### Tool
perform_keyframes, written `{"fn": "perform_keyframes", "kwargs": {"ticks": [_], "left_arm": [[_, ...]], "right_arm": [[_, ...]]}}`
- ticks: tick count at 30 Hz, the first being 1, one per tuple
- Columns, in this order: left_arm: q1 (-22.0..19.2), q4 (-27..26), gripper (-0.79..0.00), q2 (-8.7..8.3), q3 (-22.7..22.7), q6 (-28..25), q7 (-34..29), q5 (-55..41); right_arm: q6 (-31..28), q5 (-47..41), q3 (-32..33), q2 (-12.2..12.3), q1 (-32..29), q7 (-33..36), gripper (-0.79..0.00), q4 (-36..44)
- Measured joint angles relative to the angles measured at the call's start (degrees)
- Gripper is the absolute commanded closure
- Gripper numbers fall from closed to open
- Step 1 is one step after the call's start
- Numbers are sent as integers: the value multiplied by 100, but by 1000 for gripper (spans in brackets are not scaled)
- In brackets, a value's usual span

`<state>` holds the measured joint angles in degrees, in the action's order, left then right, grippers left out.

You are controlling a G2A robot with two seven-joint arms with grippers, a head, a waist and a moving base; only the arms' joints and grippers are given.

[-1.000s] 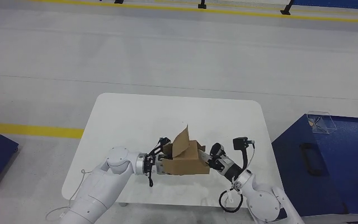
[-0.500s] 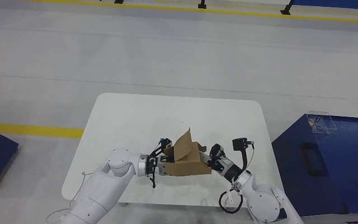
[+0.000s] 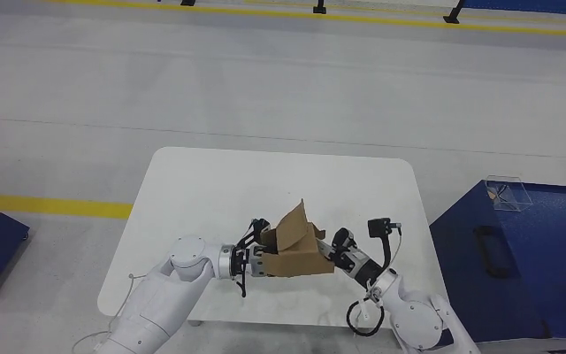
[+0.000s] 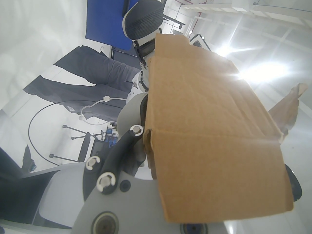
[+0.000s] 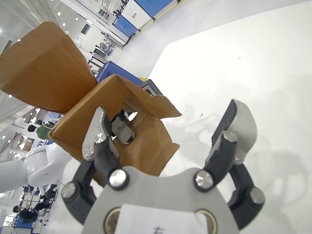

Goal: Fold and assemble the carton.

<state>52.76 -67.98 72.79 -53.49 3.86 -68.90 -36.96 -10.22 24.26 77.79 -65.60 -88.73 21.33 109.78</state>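
Pale grey floor with a yellow line is spreading around a white table, and a blue cabinet is standing off the table's right side. Near the table's front edge, the brown carton is held up in the air between the two arms, partly formed, with one flap pointing upward and others hanging loose. The left gripper is meeting the carton's left end. In the left wrist view a broad cardboard panel is lying across the camera, and that pincer is clamped shut on the cardboard. The right gripper is working at the carton's right end with its jaws standing wide apart. One finger is reaching into the open end against an inner wall, while the other finger is hanging free over bare tabletop. Through that opening, part of the left gripper is showing inside the carton.
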Motion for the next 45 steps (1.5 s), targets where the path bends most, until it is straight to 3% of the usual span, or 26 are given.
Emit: {"fn": "perform_keyframes", "kwargs": {"ticks": [10,17,22,30,35,45], "left_arm": [[28,46,0,-17,-147,-91,135,-97],[108,89,0,-44,-381,-107,465,-280],[128,57,0,-45,-406,-109,570,-267],[133,-15,0,-24,-267,-127,500,-102],[118,-19,0,-9,-210,-122,504,-54],[115,39,0,2,-245,-134,841,19]], "right_arm": [[-3,-255,538,37,-204,-136,-785,131],[-250,-39,874,108,-608,303,-785,440],[-183,254,631,100,-547,394,-785,372],[474,798,-58,-2,-134,-101,-785,109],[585,1006,-349,-43,18,-226,-785,76],[646,1078,-342,-59,19,-335,-785,46]]}}
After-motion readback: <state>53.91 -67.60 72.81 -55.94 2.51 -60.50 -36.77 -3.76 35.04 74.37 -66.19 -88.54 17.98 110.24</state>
